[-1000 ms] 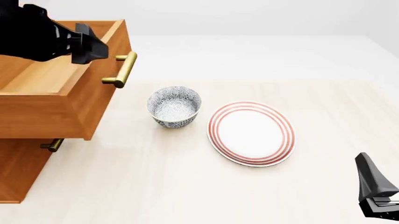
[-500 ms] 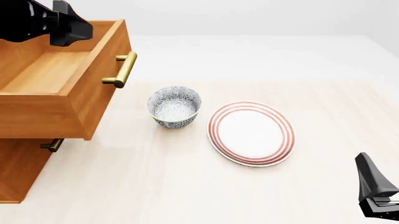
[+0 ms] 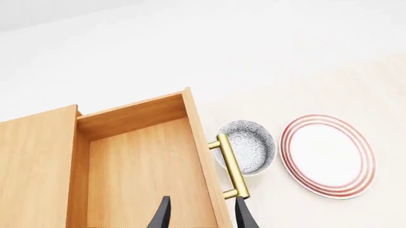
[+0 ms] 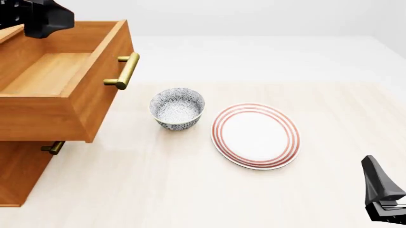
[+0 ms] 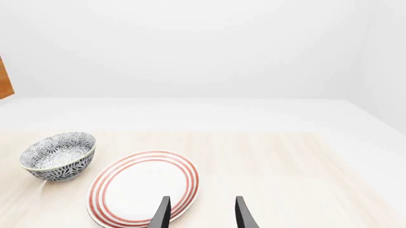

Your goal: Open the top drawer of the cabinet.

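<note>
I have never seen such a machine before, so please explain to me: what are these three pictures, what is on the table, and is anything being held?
These are simulator renders of two robot arms at a table. One picture comes from a fixed camera behind the arms; the other two come from cameras mounted on each arm's wrist.

On the table stand a wooden cabinet, a patterned bowl and a red-ringed plate. The top drawer is pulled out and looks empty; its brass handle is free.

The left gripper hangs above the drawer, jaws apart, holding nothing. The right gripper is raised above the near right corner of the table, also open and empty.
</note>
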Robot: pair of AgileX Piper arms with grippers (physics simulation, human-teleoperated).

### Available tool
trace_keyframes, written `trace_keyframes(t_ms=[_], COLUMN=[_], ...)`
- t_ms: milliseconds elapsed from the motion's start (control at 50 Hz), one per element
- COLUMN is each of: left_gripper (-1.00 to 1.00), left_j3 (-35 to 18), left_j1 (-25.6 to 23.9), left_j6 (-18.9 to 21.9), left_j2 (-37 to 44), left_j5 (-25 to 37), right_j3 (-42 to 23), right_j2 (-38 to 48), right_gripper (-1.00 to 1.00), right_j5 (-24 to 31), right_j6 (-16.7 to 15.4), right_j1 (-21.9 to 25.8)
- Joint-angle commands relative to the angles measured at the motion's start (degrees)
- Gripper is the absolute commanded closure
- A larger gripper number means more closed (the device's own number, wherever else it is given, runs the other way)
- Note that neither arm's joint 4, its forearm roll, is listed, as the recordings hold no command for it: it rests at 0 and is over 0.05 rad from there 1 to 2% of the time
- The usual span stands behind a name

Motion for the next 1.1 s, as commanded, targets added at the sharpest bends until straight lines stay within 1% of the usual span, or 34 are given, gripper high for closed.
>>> trace_keyframes(t_ms=[20,60,220,260,300,320,360,380,440,580,740,920,1100], left_gripper=[-1.0,-1.0,-1.0,-1.0,-1.0,-1.0,-1.0,-1.0,-1.0,-1.0,-1.0,-1.0,-1.0], left_j3=[0.39,0.27,0.99,0.92,0.51,0.43,0.22,-0.47,-0.95,0.09,-0.88,1.13,0.69], left_j1=[2.24,2.94,4.1,5.26,4.83,6.01,6.18,7.49,7.57,8.55,9.26,9.64,10.15], left_j6=[3.2,3.98,5.03,5.06,5.36,5.81,6.15,6.81,6.83,6.9,7.6,7.76,8.63], left_j2=[-2.02,-2.95,-4.67,-6.17,-6.45,-6.98,-7.37,-8.29,-8.73,-10.16,-11.44,-13.7,-15.76], left_j5=[-0.53,-0.86,-1.02,-1.37,-1.15,-1.14,-1.29,-0.98,-0.72,-0.85,0.14,-0.17,0.55], right_j3=[0.0,0.0,0.0,0.0,0.0,0.0,0.0,0.0,0.0,0.0,0.0,0.0,0.0], right_j2=[0.0,0.0,0.0,0.0,0.0,0.0,0.0,0.0,0.0,0.0,-0.01,0.0,0.0], right_gripper=[-1.0,-1.0,-1.0,-1.0,-1.0,-1.0,-1.0,-1.0,-1.0,-1.0,-1.0,-1.0,-1.0], right_j5=[0.0,0.0,0.0,0.0,0.0,0.0,0.0,0.0,0.0,0.0,0.0,0.0,0.0], right_j6=[0.0,0.01,-0.01,-0.01,0.0,-0.01,0.01,-0.02,0.0,0.01,-0.01,0.02,-0.01], right_j1=[0.01,0.0,0.0,0.01,0.01,0.02,-0.01,0.01,0.01,0.0,0.0,0.01,0.0])
